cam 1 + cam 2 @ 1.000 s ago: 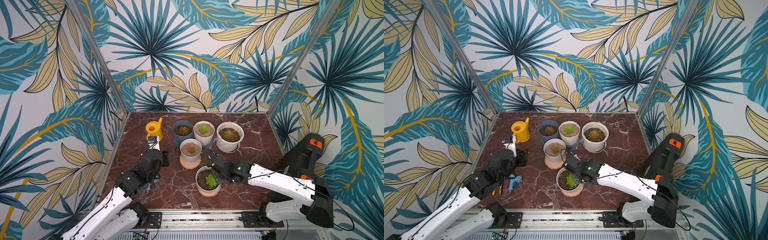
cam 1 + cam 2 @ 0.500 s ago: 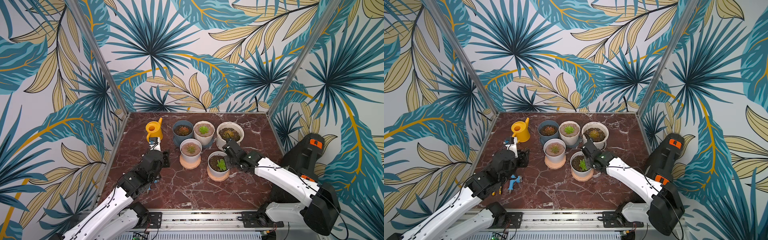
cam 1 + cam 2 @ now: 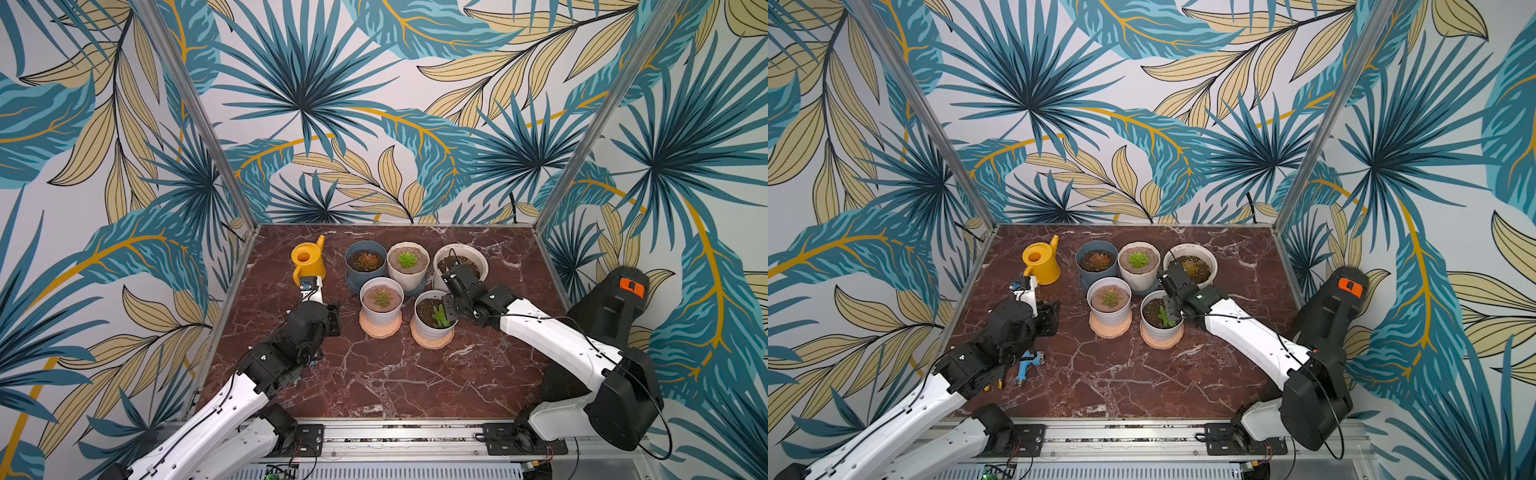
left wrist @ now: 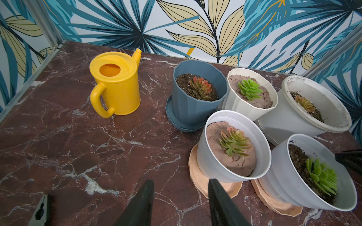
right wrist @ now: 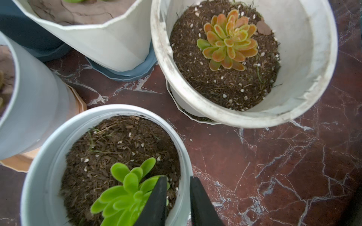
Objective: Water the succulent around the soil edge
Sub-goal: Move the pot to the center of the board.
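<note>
The green succulent (image 3: 438,316) (image 5: 125,187) grows in dark soil in a white pot (image 3: 420,330) (image 5: 58,140) on a peach saucer. The pot stands at the front right of the pot group. My right gripper (image 3: 449,309) (image 5: 178,181) stands astride the pot's rim, open, with one finger over the soil and one outside. The yellow watering can (image 3: 307,259) (image 4: 115,88) stands upright at the back left, handle toward the front. My left gripper (image 3: 332,318) (image 4: 180,182) hovers open and empty over bare marble in front of the can.
A blue pot (image 3: 365,262), a cream pot (image 3: 408,259), a wide white pot (image 3: 473,253) and a white pot on a peach saucer (image 3: 381,299) crowd round the green succulent's pot. A blue tool (image 3: 1027,363) lies under the left arm. Walls enclose three sides.
The right gripper carried the green succulent's pot from the front centre back and right to the other pots, then parted its jaws on the rim. The left arm barely moved.
</note>
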`<action>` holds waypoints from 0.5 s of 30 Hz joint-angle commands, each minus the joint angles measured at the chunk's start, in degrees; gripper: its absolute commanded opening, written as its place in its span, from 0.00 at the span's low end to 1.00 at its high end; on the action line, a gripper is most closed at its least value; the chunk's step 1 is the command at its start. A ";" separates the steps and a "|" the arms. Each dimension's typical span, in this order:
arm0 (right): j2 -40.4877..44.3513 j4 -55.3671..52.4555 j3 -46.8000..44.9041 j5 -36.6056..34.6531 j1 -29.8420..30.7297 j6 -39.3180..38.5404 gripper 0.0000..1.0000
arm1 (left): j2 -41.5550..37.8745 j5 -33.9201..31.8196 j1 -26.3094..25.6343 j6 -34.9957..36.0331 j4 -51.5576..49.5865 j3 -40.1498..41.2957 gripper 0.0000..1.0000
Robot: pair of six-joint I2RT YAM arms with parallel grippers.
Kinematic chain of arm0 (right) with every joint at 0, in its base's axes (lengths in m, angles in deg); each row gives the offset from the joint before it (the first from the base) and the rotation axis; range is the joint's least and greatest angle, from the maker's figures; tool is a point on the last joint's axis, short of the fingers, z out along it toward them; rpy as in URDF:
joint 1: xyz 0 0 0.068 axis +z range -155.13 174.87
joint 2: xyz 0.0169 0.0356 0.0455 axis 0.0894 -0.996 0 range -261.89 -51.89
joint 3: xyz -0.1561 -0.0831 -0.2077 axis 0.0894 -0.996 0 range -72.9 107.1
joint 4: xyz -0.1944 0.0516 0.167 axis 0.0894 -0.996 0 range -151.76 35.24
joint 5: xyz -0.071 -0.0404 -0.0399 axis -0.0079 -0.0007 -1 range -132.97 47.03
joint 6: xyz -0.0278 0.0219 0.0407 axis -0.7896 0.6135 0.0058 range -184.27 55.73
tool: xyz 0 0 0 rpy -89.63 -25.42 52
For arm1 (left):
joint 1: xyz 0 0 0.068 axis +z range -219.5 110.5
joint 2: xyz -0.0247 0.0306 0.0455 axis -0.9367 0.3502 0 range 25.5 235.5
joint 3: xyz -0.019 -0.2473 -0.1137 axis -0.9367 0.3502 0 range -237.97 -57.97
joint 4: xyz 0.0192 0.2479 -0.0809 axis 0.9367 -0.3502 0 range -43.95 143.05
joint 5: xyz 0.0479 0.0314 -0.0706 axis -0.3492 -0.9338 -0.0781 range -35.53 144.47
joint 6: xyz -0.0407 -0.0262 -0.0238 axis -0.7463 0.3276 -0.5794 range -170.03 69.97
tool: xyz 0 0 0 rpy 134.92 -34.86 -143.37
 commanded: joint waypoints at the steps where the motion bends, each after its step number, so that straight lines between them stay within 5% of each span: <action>1: 3.79 -5.25 1.07 1.61 -0.09 -0.03 0.28 | -0.15 0.00 -0.23 0.09 1.88 0.89 0.49; 3: 5.77 -6.96 1.39 2.36 0.16 0.20 0.28 | -0.10 0.22 -0.23 0.08 1.98 1.00 0.49; 10: 6.98 -11.03 2.72 5.32 2.54 0.53 0.01 | -0.49 0.22 -0.22 0.00 1.89 1.10 0.49; 15: 4.03 -11.07 2.84 7.32 3.44 0.62 0.00 | -0.73 0.39 -0.22 -0.01 1.62 1.16 0.49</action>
